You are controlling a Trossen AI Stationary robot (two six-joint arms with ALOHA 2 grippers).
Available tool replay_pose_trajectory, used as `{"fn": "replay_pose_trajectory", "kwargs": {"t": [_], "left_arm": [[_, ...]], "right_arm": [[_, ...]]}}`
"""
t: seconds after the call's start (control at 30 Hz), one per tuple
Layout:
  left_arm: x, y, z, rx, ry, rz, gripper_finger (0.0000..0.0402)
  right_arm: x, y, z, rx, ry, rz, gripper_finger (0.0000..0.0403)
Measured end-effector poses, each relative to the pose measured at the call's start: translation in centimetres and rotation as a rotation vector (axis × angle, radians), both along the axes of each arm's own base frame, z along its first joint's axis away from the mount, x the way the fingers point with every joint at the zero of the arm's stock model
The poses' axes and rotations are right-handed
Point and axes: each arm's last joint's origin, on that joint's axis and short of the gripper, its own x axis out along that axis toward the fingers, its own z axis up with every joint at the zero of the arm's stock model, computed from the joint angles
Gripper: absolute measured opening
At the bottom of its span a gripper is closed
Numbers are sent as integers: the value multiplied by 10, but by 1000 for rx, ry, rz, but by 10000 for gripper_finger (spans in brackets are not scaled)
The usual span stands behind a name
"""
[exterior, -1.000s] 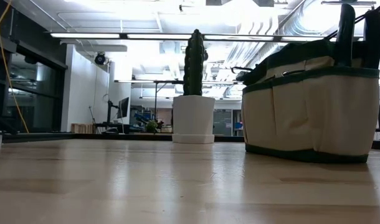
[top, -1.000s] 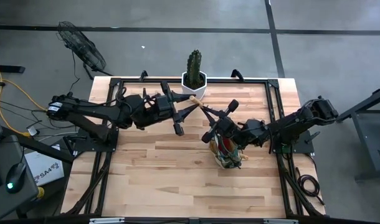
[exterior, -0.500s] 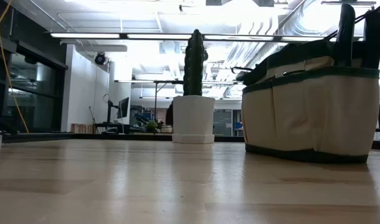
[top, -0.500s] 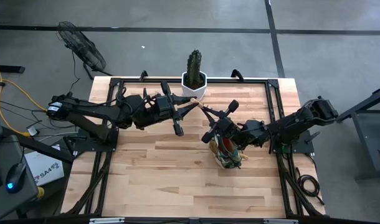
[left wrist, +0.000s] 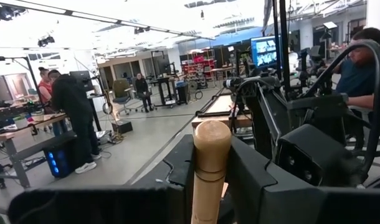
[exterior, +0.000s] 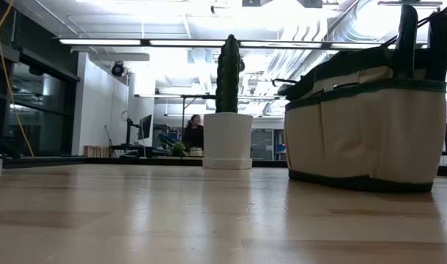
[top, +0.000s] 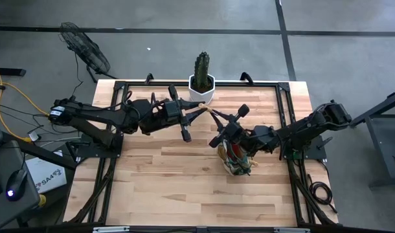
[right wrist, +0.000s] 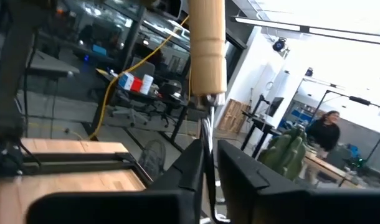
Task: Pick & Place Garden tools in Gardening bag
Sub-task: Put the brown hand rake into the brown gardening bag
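Wooden-handled tool [top: 204, 114] spans both grippers: left gripper [top: 184, 115] pinches its handle end, right gripper [top: 221, 123] pinches its metal shank (long axis steep, close to upright, above the table).

Evenly lit from above in the high view, with soft short shadows on the pale tabletop [top: 184, 181]. Strongly backlit in the low view: blown-out ceiling lights [exterior: 179, 42], glare streaking the near boards, foreground wood soft and out of focus. Bright overexposed ceiling in the left wrist view; near dark fingers [left wrist: 252, 180] blurred. Murky and smeared at close range in the right wrist view.
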Motion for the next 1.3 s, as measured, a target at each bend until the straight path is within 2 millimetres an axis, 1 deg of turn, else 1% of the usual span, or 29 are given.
{"fn": "replay_pose_trajectory", "kwargs": {"t": [0.13, 0.3, 0.4, 0.5, 0.67, 0.8, 0.97, 1.13, 1.3], "left_arm": [[0, 0, 0, -1, -3, -2, 60], [0, 0, 0, -2, 2, -3, 60], [1, 0, -3, 1, 27, 1, 60], [1, 0, -4, 1, 46, 2, 60], [2, -1, -11, -31, 100, -20, 60], [3, -3, -17, -59, 149, -91, 60], [3, -5, -25, -100, 222, -178, 60], [4, -7, -34, -136, 306, -245, 60], [15, -11, -46, -144, 353, -292, 60]], "right_arm": [[-1, 5, 0, -26, 28, -1, 80], [-4, 11, -1, -15, 36, -24, 135], [-7, 18, -1, -1, 45, -48, 159], [-12, 29, -1, -12, 76, -64, 174], [-24, 46, 3, -30, 139, -118, 181], [-37, 52, 11, -19, 173, -178, 181], [-50, 53, 19, 1, 229, -273, 181], [-61, 55, 28, 11, 219, -253, 181], [-66, 54, 32, 21, 215, -254, 181]]}}
